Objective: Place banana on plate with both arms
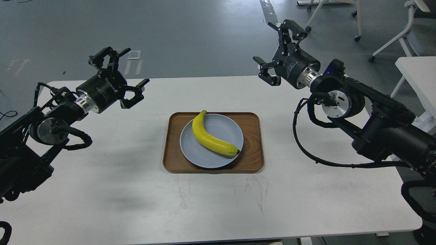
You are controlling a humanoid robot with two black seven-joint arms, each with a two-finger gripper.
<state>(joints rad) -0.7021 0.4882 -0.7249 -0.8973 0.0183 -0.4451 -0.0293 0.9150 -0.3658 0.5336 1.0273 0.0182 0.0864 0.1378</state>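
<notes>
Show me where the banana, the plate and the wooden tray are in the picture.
banana [209, 137]: head view, middle of its yellow body.
plate [229, 126]: head view, bare blue-grey surface right of the banana.
wooden tray [253, 143]: head view, bare brown wood at its right side.

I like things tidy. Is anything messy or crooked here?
Nothing stands out. The banana lies on the plate, the plate sits in the wooden tray, and both claws, left and right, hang open.

Left arm enters from frame left, right arm from right; left gripper & right gripper both spread wide, empty, raised.
</notes>
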